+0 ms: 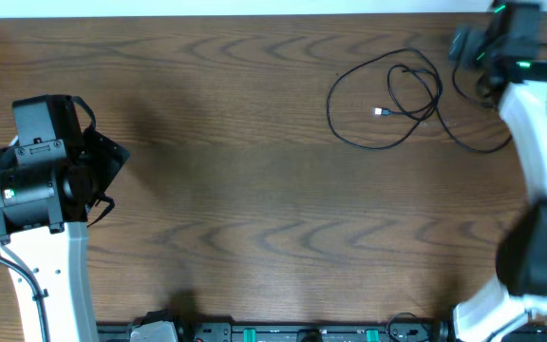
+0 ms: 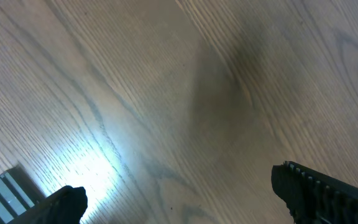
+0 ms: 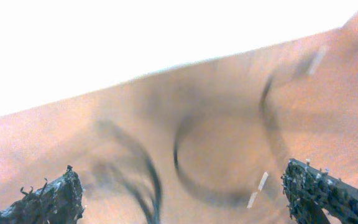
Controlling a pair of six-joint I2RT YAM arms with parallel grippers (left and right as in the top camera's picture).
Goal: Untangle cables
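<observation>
Toward the table's far right, right gripper jaws stand wide, empty; left gripper, idle opposite, likewise. Advise pinching one of the cables near its plug, drawing slowly outward

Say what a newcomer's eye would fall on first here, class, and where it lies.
Black cable loops with a silvery plug lie on the wooden table, far and right of centre. The right gripper hovers open beside them; the left gripper hangs open over the wood at the left.
</observation>
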